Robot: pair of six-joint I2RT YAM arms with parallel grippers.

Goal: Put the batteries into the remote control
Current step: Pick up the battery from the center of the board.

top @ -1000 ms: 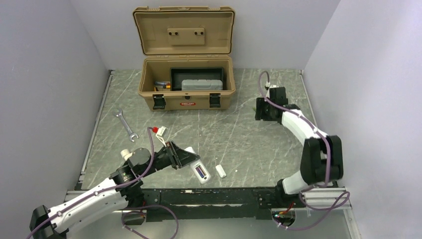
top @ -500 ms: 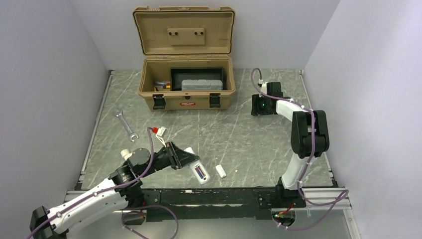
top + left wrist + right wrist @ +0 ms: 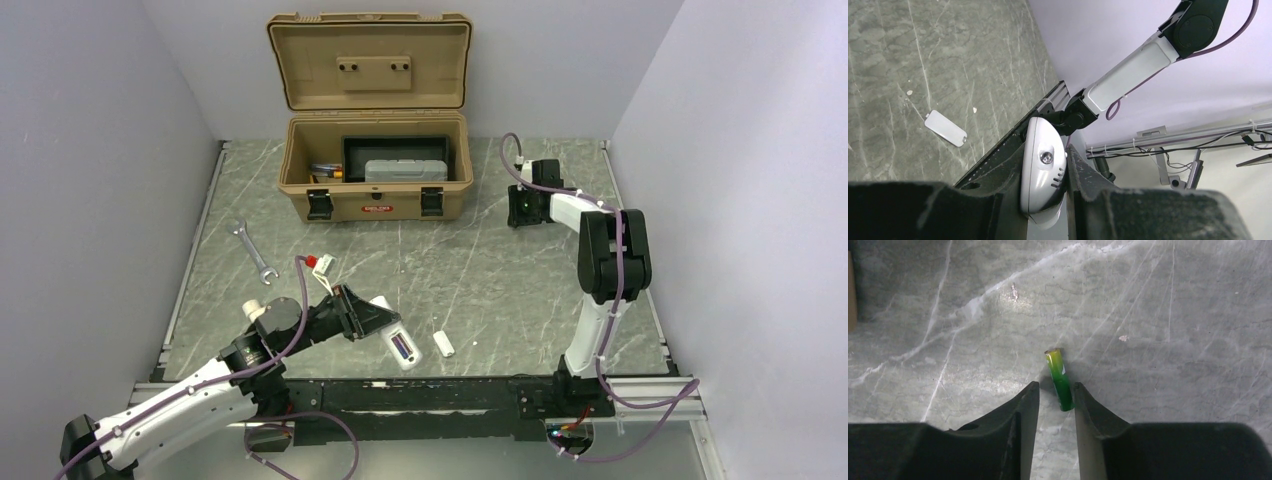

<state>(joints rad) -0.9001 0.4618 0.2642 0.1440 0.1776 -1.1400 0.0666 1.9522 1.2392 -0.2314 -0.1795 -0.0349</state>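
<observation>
My left gripper [image 3: 372,320] is shut on the remote control [image 3: 398,345], held well above the table near the table's front edge. A dark purple battery [image 3: 403,349] lies in the remote's upturned face. In the left wrist view the remote's rounded white end [image 3: 1043,167] is pinched between both fingers. The green battery [image 3: 1059,380] lies flat on the marbled table at the back right. My right gripper [image 3: 1056,386] is down over it and open, fingertips on either side of the battery's near end. The right finger is almost against the battery and a gap shows on the left.
An open tan toolbox [image 3: 372,180] stands at the back centre. A silver wrench [image 3: 252,253] lies to the left and a small white and red piece [image 3: 320,264] near my left arm. A loose white plastic tab [image 3: 444,344] lies just right of the remote.
My right arm has folded back and its gripper has shifted left, down over the green battery, with the jaws narrowing. The left gripper and the remote have not moved.
</observation>
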